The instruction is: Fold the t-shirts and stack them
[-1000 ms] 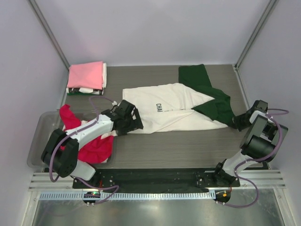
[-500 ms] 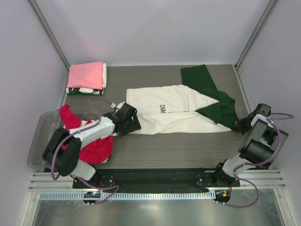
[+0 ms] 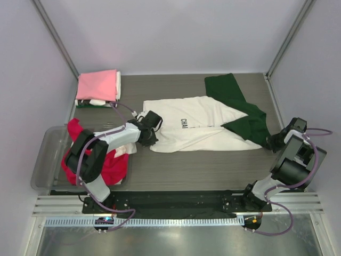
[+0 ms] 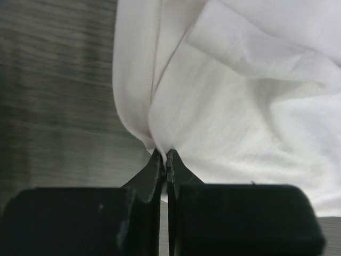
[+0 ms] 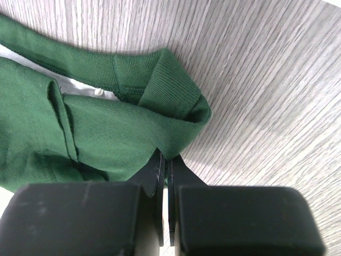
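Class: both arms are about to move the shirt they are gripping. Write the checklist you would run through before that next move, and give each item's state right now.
1. The left gripper holds the cream-white t-shirt: ok, shut on its edge.
2. The right gripper holds the dark green part of the same t-shirt: ok, shut on a folded edge.
3. Both grippers hold one shirt: ok, it is cream-white with dark green sleeves.
4. The cream-white t-shirt lies flat: not ok, it is creased near the left gripper.
5. The stack is ready: ok, the pink t-shirt lies folded at the far left.
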Motion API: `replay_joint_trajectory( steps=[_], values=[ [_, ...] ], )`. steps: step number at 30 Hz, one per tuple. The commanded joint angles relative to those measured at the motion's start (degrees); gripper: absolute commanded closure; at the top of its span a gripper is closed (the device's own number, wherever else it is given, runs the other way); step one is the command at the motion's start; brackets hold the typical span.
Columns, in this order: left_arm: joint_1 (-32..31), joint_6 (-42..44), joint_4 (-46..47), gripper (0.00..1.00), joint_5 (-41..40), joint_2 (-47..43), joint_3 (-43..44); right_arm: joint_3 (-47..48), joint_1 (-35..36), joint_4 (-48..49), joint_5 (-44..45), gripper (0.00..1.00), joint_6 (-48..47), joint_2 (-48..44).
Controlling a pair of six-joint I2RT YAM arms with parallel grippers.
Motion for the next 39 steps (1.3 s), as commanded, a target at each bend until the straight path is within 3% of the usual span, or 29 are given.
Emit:
replay_joint_trajectory(
  steps=[1,3,6,8,9,10,11,13,14,24,31,39],
  values=[
    [0.24,-2.01,-8.43,1.00,-6.99,-7.22,1.19,-0.34,-0.25,-0.08,2.33,0.99,0.13,-0.26],
    [0.33,-4.12,-15.71,1.00,-11.73,-11.27,1.72,-0.43,-0.34,-0.61,3.13,0.99,0.39,-0.96],
    [1.21,-6.76,-17.77,1.00,-15.18,-20.68,-1.33,-0.60,-0.25,-0.70,3.22,0.99,0.48,-1.32],
    [1.30,-8.43,-17.77,0.91,-14.48,-24.98,-3.28,-0.69,-0.25,-0.61,2.70,0.99,0.57,-0.97],
    [1.30,-8.96,-16.99,0.58,-13.70,-25.79,-5.55,-0.60,-0.34,-0.61,2.43,0.99,0.48,-0.62],
    [1.30,-9.23,-16.46,0.42,-12.82,-26.40,-6.61,-0.60,-0.25,-0.44,2.08,0.99,0.48,-0.44],
    [1.21,-9.67,-15.76,0.36,-10.89,-27.11,-7.93,-0.52,-0.25,-0.44,1.64,0.99,0.48,-0.27],
    [0.86,-10.11,-12.69,0.06,-9.04,-28.34,-11.45,-0.52,-0.34,-0.35,1.46,0.99,0.39,-0.26],
    [0.42,-10.20,-11.63,0.00,-7.90,-28.61,-12.24,-0.69,-0.25,-0.26,1.37,0.99,0.39,-0.35],
    [-11.34,-13.71,-9.43,0.00,-8.94,-16.49,-7.68,-0.95,-0.34,0.35,0.41,0.99,-0.05,0.09],
    [-13.20,-14.60,-9.51,0.05,-10.51,-13.58,-5.75,-0.95,-0.25,0.70,-0.29,0.99,-0.14,0.53],
    [-13.47,-10.04,-28.91,0.08,-21.86,-24.10,4.69,-1.13,-0.16,1.49,-2.14,0.99,-0.14,1.23]
  ],
)
